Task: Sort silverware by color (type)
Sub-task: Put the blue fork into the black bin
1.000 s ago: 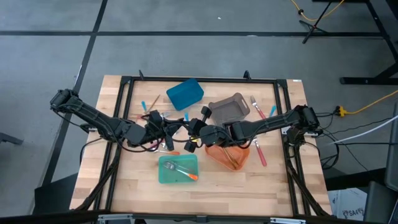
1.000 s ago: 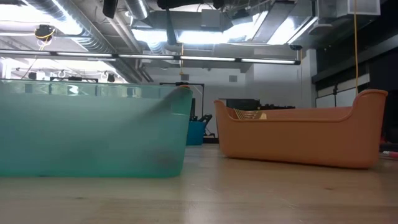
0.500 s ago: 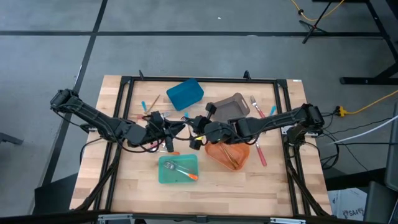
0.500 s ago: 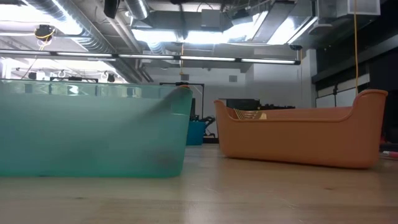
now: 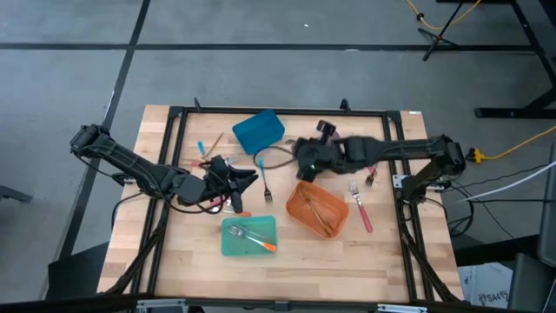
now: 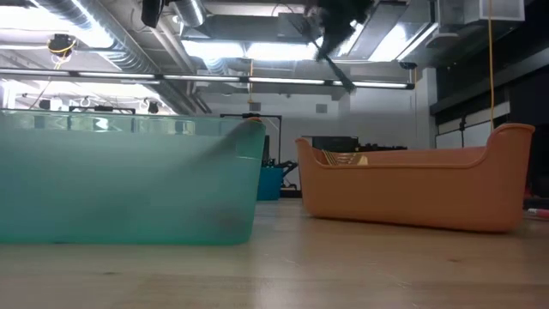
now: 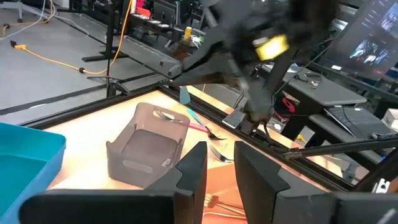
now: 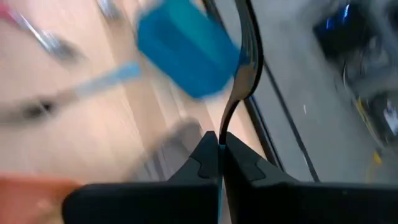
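Note:
My right gripper (image 5: 301,162) hangs above the table's far middle, between the blue bin (image 5: 258,130) and the orange bin (image 5: 318,211), and is shut on a thin dark utensil (image 8: 241,68) with a blue handle. The low view shows that utensil (image 6: 336,67) slanting high above the table. My left gripper (image 7: 221,168) is open and holds nothing; it sits level left of centre (image 5: 248,180). A blue-handled fork (image 5: 265,181) lies flat between the two grippers. An orange-handled fork (image 5: 252,236) lies in the teal bin (image 5: 228,243). Gold pieces (image 5: 323,216) lie in the orange bin. My right gripper pinches the utensil's blue handle (image 8: 219,148) between its two fingers. The utensil runs on along the fingers and sticks out past their ends. It is lifted clear of the table, and the gripper slants downward.
The grey bin (image 7: 146,146) stands on the far side, under my right arm. Pink-handled pieces (image 5: 360,211) lie on the table right of the orange bin, and more utensils (image 5: 201,148) lie left of the blue bin. A black frame (image 5: 174,174) borders the table.
My right gripper, with the utensil, has drawn away from my left gripper at the table's middle and swung toward the far and right edges, turning as it went. It now covers the grey bin in the high view.

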